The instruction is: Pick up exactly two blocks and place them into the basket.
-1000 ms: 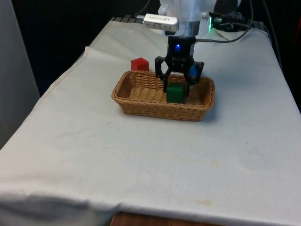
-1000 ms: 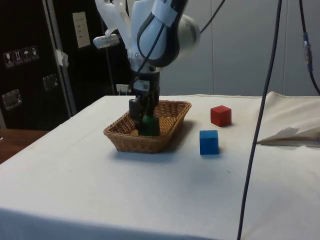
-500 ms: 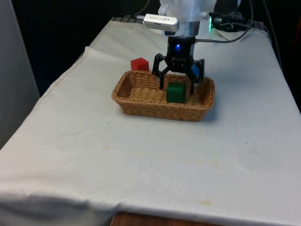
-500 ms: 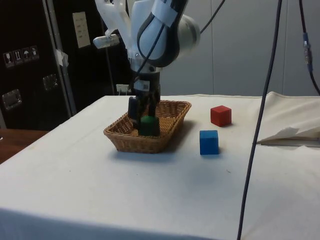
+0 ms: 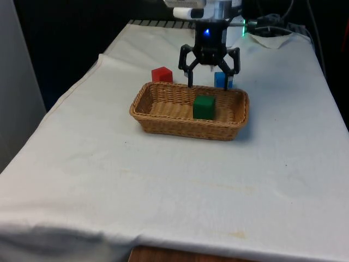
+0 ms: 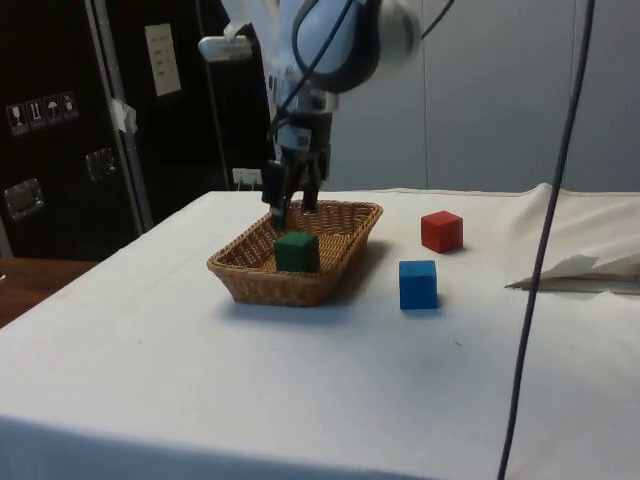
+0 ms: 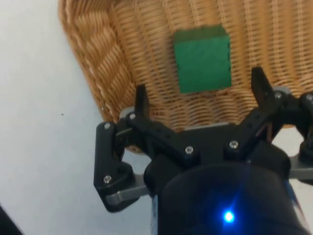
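Above the woven wicker basket (image 5: 163, 117), the black two-finger gripper (image 5: 209, 82) hangs with its fingers spread apart and empty. Inside the basket sits the green cube-shaped block (image 5: 204, 107), flat on the weave. Beyond the basket on the white cloth lie the blue cube block (image 6: 418, 284) and the red cube block (image 6: 442, 231), well apart from each other. Each looks light, rigid and smooth-faced; grasping should be across two opposite flat sides, squarely, to prevent twisting.
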Available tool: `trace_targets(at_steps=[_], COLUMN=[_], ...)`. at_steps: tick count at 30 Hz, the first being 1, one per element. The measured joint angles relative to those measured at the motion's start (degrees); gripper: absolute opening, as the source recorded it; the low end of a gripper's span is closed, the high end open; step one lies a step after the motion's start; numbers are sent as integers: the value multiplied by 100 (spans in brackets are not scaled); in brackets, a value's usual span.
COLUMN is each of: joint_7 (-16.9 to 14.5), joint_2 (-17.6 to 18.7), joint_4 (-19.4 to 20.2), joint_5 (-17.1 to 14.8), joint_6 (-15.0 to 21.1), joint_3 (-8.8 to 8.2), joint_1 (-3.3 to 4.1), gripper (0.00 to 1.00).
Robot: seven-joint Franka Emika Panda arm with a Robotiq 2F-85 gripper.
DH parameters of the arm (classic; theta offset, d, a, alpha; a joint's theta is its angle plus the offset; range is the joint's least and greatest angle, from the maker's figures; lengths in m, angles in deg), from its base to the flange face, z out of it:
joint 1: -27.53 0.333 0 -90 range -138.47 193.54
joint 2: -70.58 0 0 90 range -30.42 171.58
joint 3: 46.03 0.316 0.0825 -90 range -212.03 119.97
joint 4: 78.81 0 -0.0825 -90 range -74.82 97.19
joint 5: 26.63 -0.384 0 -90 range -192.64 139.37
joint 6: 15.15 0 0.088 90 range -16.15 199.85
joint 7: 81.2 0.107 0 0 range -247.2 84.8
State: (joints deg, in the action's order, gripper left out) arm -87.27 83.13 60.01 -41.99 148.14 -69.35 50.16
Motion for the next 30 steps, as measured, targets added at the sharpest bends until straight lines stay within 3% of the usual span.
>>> trace_targets(at_steps=[9, 11, 19, 25, 30], joint_7=[0, 0, -17, -11, -23], joint_2=[-814, -814, -1461, -1839, -1942], joint_4=[527, 527, 1003, 1318, 1398], joint_5=[223, 223, 481, 533, 533], joint_6=[-29, -29, -34, -34, -34], joint_3=[-74, -74, -126, -17, 57], joint_1=[-40, -40, -109, -109, -109], gripper=[100, 100, 100, 100, 100])
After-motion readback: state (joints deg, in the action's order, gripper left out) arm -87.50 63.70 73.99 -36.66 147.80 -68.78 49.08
